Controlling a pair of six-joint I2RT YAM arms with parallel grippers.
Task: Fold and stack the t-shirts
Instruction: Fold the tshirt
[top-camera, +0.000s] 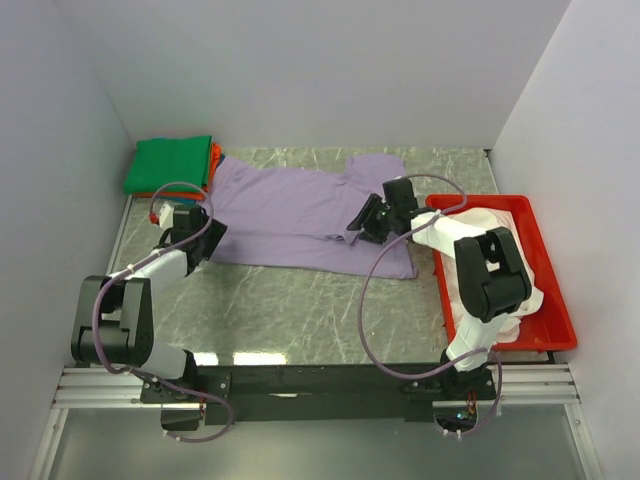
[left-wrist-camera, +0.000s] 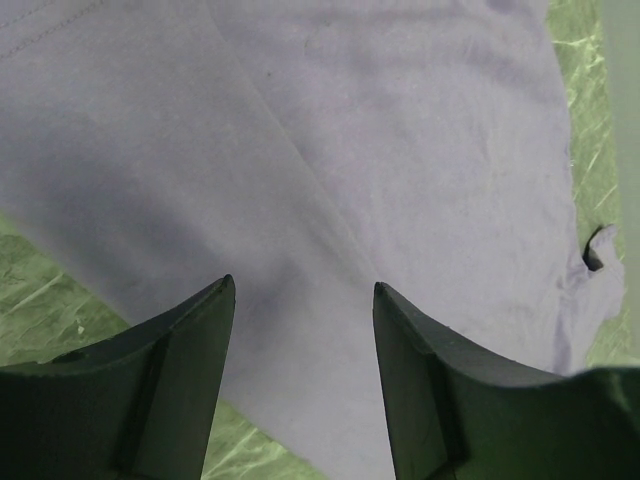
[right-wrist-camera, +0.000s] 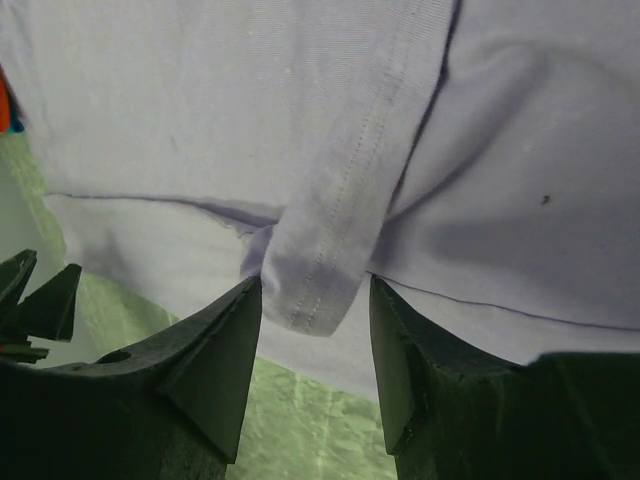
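**Work in hand.** One lavender t-shirt (top-camera: 290, 205) lies spread on the surface (top-camera: 300, 310), running along its far edge from the left side to right of centre. It is flat but not finished. The top view shows a lengthwise overlap along its near side, and one sleeve sticks out toward the far edge.

**Jaws.** The left jaws stand apart, low over the shirt's left end, and the left wrist view shows nothing between them but cloth lying below. The right jaws are also parted, over the shirt's right end. A hemmed flap (right-wrist-camera: 330, 270) lies in the gap between their tips but is not pinched. Neither arm holds anything.

**Completed.** A folded pile sits in the far left corner, with a green shirt (top-camera: 170, 163) on top and an orange-red one (top-camera: 215, 160) showing beneath it. How many shirts the pile holds cannot be told.

**Outstanding.** The red tray (top-camera: 548, 270) at the right edge holds pale, crumpled cloth (top-camera: 495, 216), unfolded.

**Assessment.** The task appears to be past its midpoint. The lavender shirt needs further folds and a transfer to the pile, and the tray contents must then be laid out, folded and stacked.
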